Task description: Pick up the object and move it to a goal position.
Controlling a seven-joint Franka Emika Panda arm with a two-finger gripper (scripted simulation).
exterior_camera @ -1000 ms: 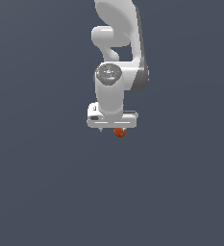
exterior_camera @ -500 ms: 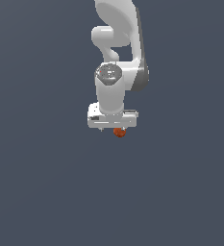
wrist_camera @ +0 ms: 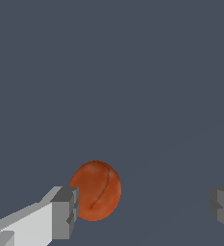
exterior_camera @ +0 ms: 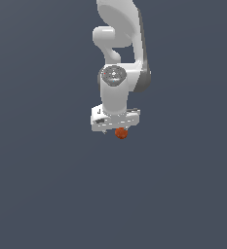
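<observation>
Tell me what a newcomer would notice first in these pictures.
The white robot arm comes down from the top of the exterior view against a plain dark grey background. A small orange-red ball sits right below its gripper. In the wrist view the ball lies beside one finger, with a wide gap to the other finger.

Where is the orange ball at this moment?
In the exterior view the ball sits near the picture's centre, just under the gripper. The wrist view shows it beside one finger, far from the other, with the jaws wide apart.
</observation>
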